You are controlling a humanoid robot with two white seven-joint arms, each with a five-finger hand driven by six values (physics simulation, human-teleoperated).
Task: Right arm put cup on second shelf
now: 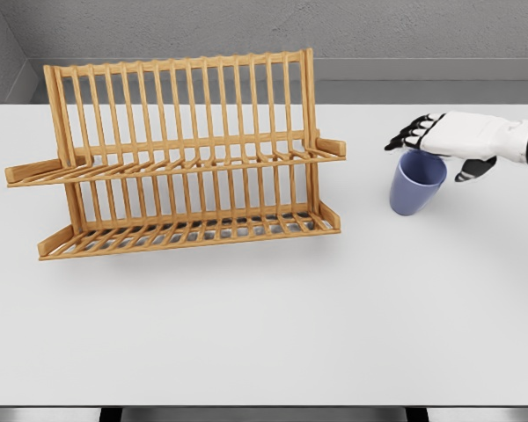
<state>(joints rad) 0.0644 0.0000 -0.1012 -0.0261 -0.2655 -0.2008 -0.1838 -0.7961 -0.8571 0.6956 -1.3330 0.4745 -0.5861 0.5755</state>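
A blue-violet cup [415, 185] stands upright on the white table to the right of the wooden dish rack [180, 158]. The rack has two slatted shelves, an upper one [176, 164] and a lower one [189, 233]. My right hand [436, 141] comes in from the right edge and hovers just over the cup's rim. Its fingers [411, 136] stretch out to the left and its thumb [473, 170] hangs down on the cup's right side. The hand is open and holds nothing. No part of the left arm shows.
The white table [273, 325] runs wide in front of the rack and cup. A grey wall rises behind the table's far edge. Both rack shelves carry nothing.
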